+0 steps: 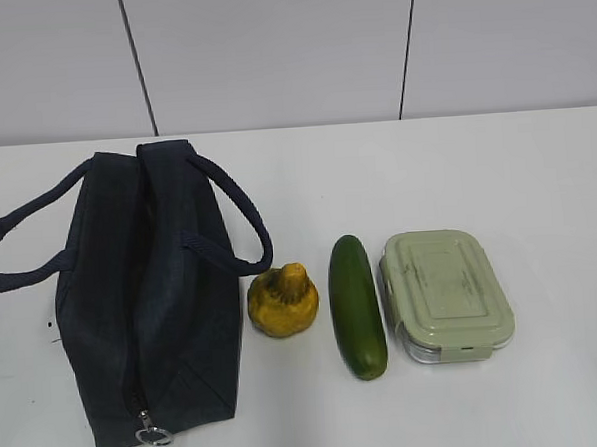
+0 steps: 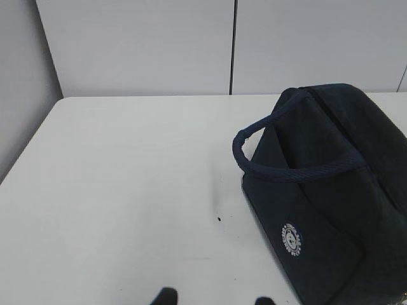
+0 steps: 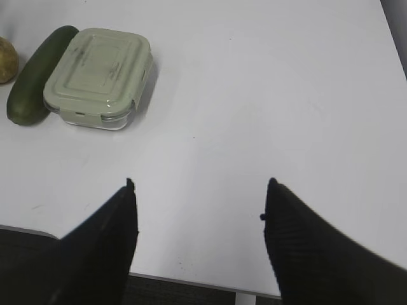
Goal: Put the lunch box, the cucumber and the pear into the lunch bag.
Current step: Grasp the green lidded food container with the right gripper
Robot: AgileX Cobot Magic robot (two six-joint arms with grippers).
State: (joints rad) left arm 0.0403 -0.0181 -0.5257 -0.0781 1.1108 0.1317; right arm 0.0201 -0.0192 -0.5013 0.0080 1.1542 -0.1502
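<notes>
White table (image 1: 536, 171), lunch bag (image 1: 142, 302), pear (image 1: 283, 301), cucumber (image 1: 356, 306)

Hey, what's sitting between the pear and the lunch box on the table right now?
The cucumber lies lengthwise between the pear and the lunch box, close beside the box. The exterior view shows it best.

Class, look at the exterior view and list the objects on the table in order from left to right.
lunch bag → pear → cucumber → lunch box
</notes>
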